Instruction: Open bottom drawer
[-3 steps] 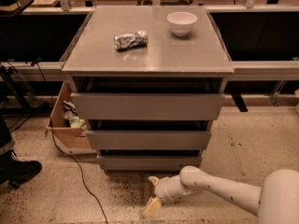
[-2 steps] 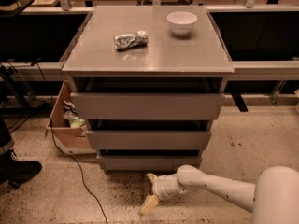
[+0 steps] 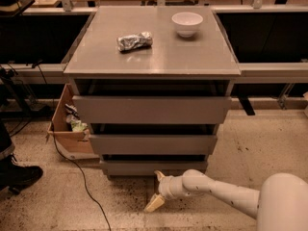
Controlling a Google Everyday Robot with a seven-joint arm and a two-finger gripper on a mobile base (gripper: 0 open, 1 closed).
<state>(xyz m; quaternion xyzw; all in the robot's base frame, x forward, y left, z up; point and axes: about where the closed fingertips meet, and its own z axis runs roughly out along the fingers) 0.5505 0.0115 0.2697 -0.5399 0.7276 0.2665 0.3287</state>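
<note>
Gripper (image 3: 156, 190): at about the same height as a second ago and drawn nearer the cabinet's foot; now low over the floor, just in front of the lowest front, about mid-width.
Fingers (image 3: 158, 176): spread apart, holding nothing; upper tip right at the lower edge of that front, contact impossible to tell.
Bottom drawer (image 3: 154, 167): lowest of three grey fronts, flat and handleless, apparently shut or nearly so.
Grip risk: no handle to hook, only a thin edge; probably a slip off with too shallow a catch, and no opening at all.
Middle drawer (image 3: 153, 144): close above; easily caught by mistake through aiming high.
Floor (image 3: 240, 143): close under the lower tip; scraping or jamming likely with any further drop.
Worktop (image 3: 159, 61): carrying a white bowl (image 3: 187, 23) and a foil packet (image 3: 134, 41); liable to slide under a hard jerk on the cabinet.
Cable (image 3: 81, 176): on the ground to the left, well apart; little danger.
</note>
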